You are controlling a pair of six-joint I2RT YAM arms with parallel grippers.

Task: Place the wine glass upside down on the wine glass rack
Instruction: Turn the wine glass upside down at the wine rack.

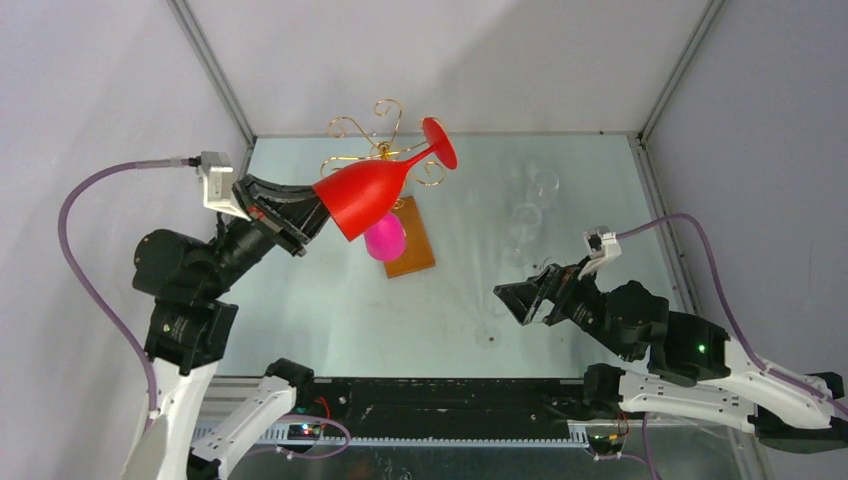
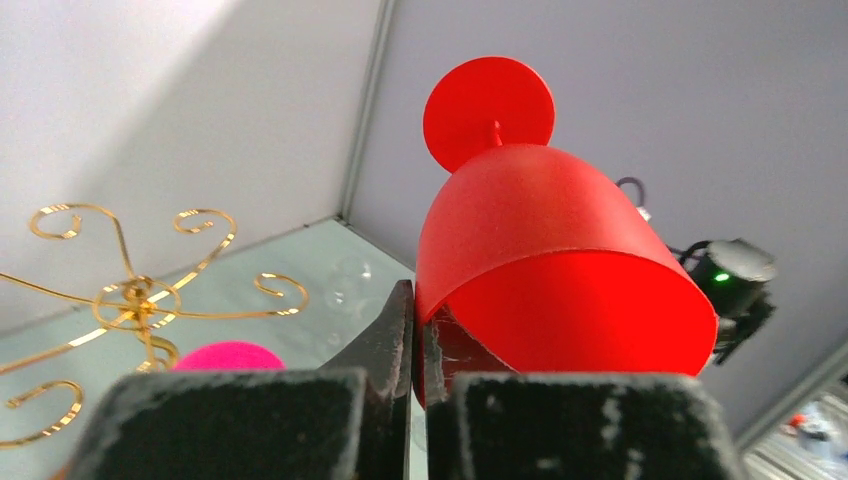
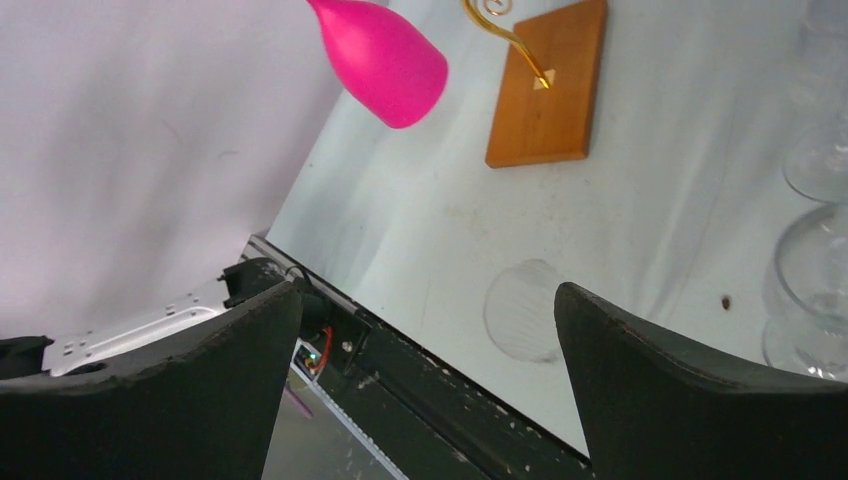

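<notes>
My left gripper (image 1: 318, 212) is shut on the rim of a red wine glass (image 1: 375, 192), one finger inside the bowl and one outside. It holds the glass in the air, tilted, with the foot (image 1: 440, 142) pointing up and to the right, close to the wine glass rack's gold scroll arms (image 1: 385, 135). The left wrist view shows the red bowl (image 2: 550, 260) right of my left gripper (image 2: 415, 320) and the gold arms (image 2: 140, 295) to the left. The rack's wooden base (image 1: 415, 245) lies below. My right gripper (image 1: 515, 300) is open and holds nothing.
A pink glass (image 1: 385, 238) hangs at the rack above the base, also in the right wrist view (image 3: 385, 55). Clear wine glasses (image 1: 530, 215) stand right of the rack, near my right gripper (image 3: 425, 330). A clear round foot (image 3: 520, 310) rests on the table. Grey walls enclose the table.
</notes>
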